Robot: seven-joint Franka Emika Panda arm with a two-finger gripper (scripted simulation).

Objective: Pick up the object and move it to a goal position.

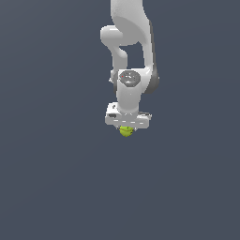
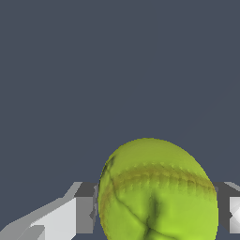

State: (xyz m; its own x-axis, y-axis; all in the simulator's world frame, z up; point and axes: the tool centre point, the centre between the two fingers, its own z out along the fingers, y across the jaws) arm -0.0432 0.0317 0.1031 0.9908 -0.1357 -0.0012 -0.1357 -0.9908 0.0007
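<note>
The object is a small yellow-green ball (image 1: pixel 125 131) with faint darker seams. In the exterior view it shows just below the white gripper (image 1: pixel 126 129), only its top covered by the hand. In the wrist view the ball (image 2: pixel 157 192) fills the space between the two fingers, with a grey pad (image 2: pixel 86 208) against one side and the other finger (image 2: pixel 230 211) at the far side. The gripper is shut on the ball. I cannot tell from these views whether the ball rests on the surface or is lifted off it.
The white arm (image 1: pixel 133 42) reaches in from the top of the exterior view. Around it there is only a plain dark grey-blue surface (image 1: pixel 56 178), with no other objects or marker in view.
</note>
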